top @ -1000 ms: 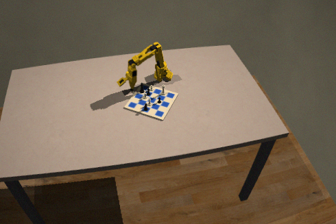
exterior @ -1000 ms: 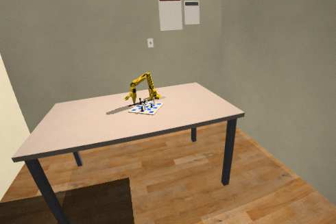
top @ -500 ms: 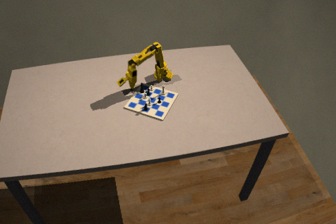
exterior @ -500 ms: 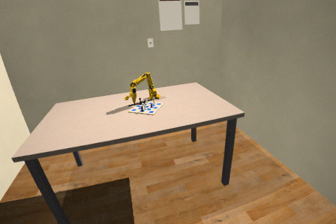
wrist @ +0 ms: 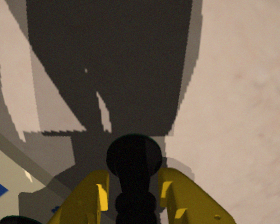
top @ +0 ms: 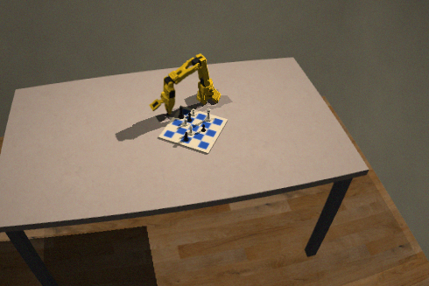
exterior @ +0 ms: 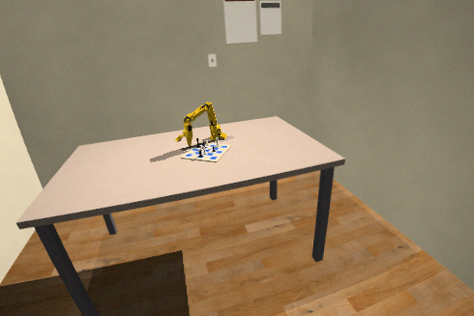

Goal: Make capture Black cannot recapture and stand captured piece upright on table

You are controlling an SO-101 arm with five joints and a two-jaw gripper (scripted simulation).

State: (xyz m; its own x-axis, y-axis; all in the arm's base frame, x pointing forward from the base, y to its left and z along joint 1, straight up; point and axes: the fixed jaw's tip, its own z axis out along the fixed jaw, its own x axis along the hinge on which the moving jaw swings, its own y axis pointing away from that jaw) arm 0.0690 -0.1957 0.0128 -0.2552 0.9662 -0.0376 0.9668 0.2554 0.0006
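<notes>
My gripper (top: pixel 170 113) (exterior: pixel 190 144) (wrist: pixel 135 192) is slightly open, low over the table just off the board's back left side. A black piece (wrist: pixel 134 155) with a round head stands between the fingers, with narrow gaps beside it. Its base is hidden, and the fingers hide it in the top and exterior views. The blue and cream board (top: pixel 211 139) (wrist: pixel 8 162) holds several black and white pieces. A tall black piece (top: pixel 181 114) stands at its back left. Another black piece (top: pixel 186 137) (exterior: pixel 200 154) stands near the front. A tall white piece (top: pixel 208 115) stands at the back right.
The board's nearest black piece (wrist: pixel 17 220) shows at the wrist view's lower left. The arm's base (top: pixel 210 95) stands behind the board. The arm's dark shadow (top: pixel 136 130) stretches left over the table (top: pixel 109 174).
</notes>
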